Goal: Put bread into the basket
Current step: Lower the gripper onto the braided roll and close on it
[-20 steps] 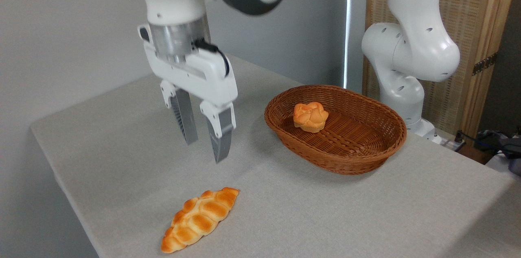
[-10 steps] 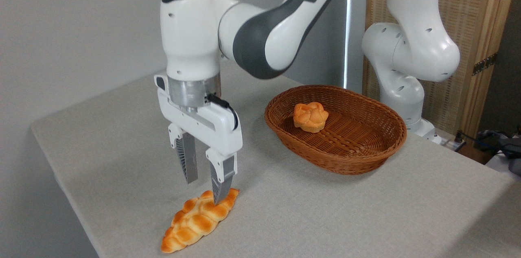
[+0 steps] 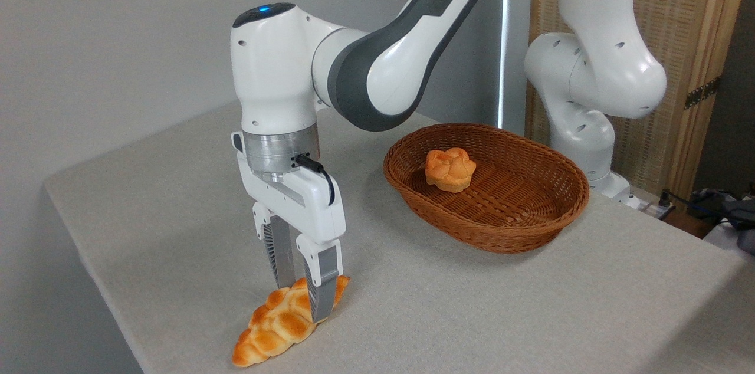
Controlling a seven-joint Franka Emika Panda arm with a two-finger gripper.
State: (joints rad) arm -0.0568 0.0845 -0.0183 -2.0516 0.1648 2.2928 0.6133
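Camera | claw (image 3: 302, 297) astride bread (image 3: 283, 322) upper end | fingers touching crust

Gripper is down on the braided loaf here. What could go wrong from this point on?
1. The gripper straddles the long golden braided loaf near its far end, not its middle, so it may droop or slip out when lifted.
2. The oval reddish-brown wicker basket already holds a small round bun; the loaf could land on it.

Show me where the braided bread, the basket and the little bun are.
bread (image 3: 268, 330), fixed camera, middle of its crust
basket (image 3: 472, 236), fixed camera, near outer wall
bun (image 3: 450, 169), fixed camera, its top
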